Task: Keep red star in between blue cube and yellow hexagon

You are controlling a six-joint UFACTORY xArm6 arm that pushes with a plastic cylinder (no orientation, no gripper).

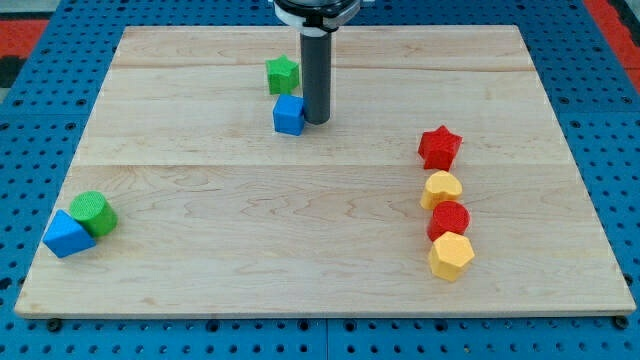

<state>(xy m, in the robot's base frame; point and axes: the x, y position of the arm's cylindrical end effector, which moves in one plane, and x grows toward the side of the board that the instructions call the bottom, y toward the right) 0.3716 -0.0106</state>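
The red star [439, 147] lies at the view's right, at the top of a column of blocks. The yellow hexagon [451, 256] is at the bottom of that column. The blue cube [289, 115] sits in the upper middle of the board. My tip [317, 121] rests right against the blue cube's right side. The red star is far to the right of my tip.
A green star [283, 74] sits just above the blue cube. A yellow heart [441, 188] and a red cylinder [449, 220] lie between the red star and the yellow hexagon. A green cylinder [93, 212] and a blue block [67, 234] sit at the lower left.
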